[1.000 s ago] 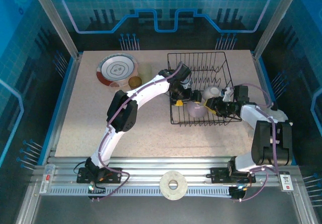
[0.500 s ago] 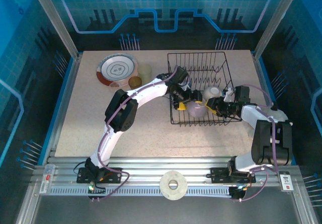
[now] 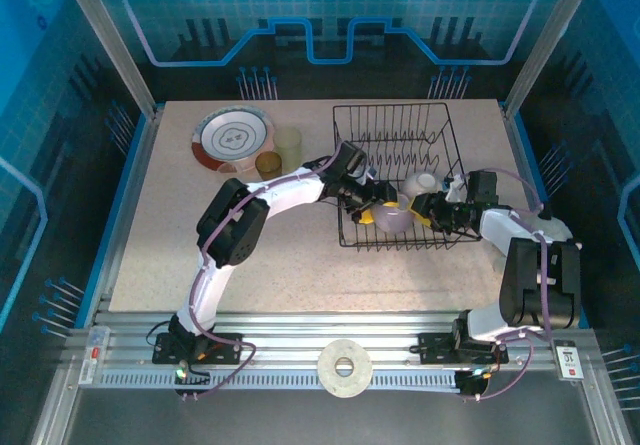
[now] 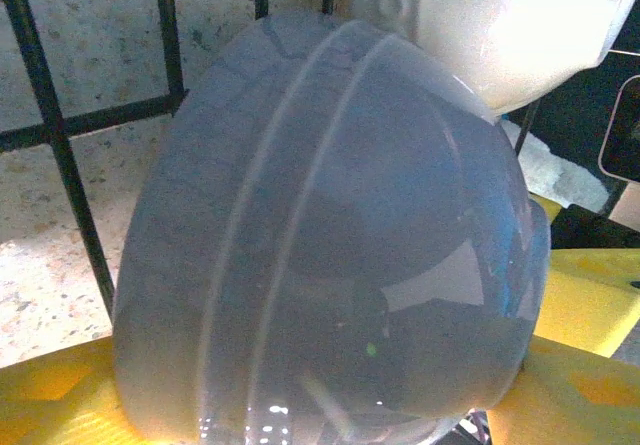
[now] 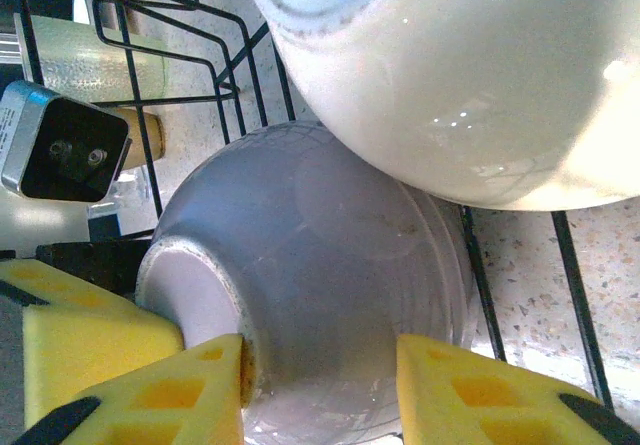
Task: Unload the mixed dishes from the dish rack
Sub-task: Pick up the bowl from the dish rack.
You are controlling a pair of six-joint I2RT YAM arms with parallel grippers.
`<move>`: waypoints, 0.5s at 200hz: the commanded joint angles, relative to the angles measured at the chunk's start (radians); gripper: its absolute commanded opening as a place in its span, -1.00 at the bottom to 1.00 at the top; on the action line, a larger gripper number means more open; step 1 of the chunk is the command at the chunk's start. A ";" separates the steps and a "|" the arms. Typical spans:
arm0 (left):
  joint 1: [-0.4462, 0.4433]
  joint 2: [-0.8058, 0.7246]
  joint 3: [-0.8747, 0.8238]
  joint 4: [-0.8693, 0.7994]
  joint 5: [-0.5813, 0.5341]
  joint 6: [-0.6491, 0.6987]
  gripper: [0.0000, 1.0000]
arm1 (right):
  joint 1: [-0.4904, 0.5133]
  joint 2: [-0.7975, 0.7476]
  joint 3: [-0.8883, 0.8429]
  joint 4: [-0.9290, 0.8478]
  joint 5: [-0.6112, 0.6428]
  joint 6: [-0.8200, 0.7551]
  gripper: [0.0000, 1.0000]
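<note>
Dish rack (image 3: 440, 135): lilac cup (image 3: 392, 217), cream cup (image 3: 422, 182) remain inside, near side. Unloaded on table (image 3: 300, 255), far left: plate (image 3: 232, 135), amber cup, clear cup, pale cup (image 3: 289, 143). Jaws: right gripper (image 5: 320, 395) clamped on lilac cup; left gripper (image 4: 320, 385) straddles it, grip cannot tell.

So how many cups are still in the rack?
2: the lilac cup at the dish rack's near side, and the cream cup just behind it. Others may be hidden.

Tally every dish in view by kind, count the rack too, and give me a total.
Plates: 1, the red-rimmed plate on the table.
Cups: 5, the amber cup, clear cup and pale yellow-green cup on the table, the lilac cup and cream cup in the dish rack.
Racks: 1.
Total: 7.
</note>
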 commanded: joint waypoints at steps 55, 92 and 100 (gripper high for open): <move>-0.022 -0.062 -0.095 0.400 0.071 -0.183 0.06 | -0.011 0.009 0.006 -0.190 0.202 0.015 -0.18; -0.032 -0.063 -0.114 0.491 0.078 -0.209 -0.02 | -0.006 -0.005 0.033 -0.203 0.191 0.021 -0.18; -0.032 -0.064 -0.117 0.517 0.080 -0.218 -0.03 | -0.003 -0.011 0.040 -0.207 0.189 0.023 -0.17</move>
